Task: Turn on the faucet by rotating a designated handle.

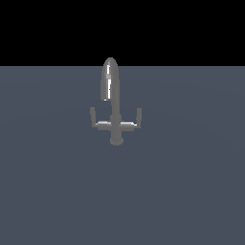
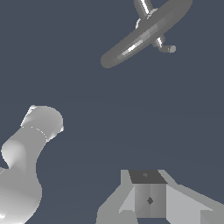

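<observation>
The faucet (image 1: 115, 119) is a small grey metal tap standing on the grey floor, with a tall arched spout (image 1: 110, 79), a round base and a crossbar. The handle (image 1: 94, 118) is the lever at the exterior view's left, a short arm with an upturned tip. Its twin (image 1: 138, 117) sits at the exterior view's right. In the wrist view the faucet (image 2: 146, 35) appears from above and well away from my gripper (image 2: 150, 190). One lever tip (image 2: 168, 49) shows there, and I cannot tell which lever it is. The fingers are pressed together with nothing between them.
A pale rounded part of my own arm (image 2: 26, 166) fills one corner of the wrist view. The arm does not appear in the exterior view. Plain grey floor (image 1: 191, 191) lies all around the faucet.
</observation>
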{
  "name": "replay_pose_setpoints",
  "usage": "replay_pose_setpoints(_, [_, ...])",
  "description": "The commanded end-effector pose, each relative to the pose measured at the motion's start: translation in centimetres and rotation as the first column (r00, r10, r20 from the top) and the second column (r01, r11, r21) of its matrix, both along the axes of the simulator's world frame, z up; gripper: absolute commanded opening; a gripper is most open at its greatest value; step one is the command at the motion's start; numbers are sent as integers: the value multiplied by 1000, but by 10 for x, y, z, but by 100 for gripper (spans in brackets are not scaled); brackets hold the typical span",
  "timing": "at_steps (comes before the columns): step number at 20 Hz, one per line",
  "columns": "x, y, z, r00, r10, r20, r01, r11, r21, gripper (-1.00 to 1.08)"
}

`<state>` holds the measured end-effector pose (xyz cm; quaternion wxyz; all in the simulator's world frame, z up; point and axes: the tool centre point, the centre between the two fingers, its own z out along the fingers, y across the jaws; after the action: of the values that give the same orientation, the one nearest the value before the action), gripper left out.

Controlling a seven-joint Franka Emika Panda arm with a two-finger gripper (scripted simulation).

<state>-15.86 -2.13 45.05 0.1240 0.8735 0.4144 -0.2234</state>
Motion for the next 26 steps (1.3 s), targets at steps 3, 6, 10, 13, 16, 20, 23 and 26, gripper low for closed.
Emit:
replay_pose_setpoints(3, [15, 1, -8, 988, 126, -90, -128, 992, -19, -100])
replay_pose_setpoints(6, [25, 2, -13, 967, 204, -152, -210, 978, -22, -100])
replay_pose_setpoints(10, [39, 4, -21, 924, 301, -236, -314, 949, -17, -100])
replay_pose_setpoints(13, [49, 6, -28, 880, 369, -300, -388, 922, -4, -100])
replay_pose_setpoints(16, [59, 9, -34, 827, 430, -362, -456, 890, 15, -100])
replay_pose_setpoints(20, [73, 12, -44, 744, 502, -441, -538, 841, 50, -100])
replay_pose_setpoints(23, [83, 15, -52, 673, 549, -496, -592, 802, 83, -100])
replay_pose_setpoints(26, [93, 19, -60, 596, 588, -547, -639, 760, 122, -100])
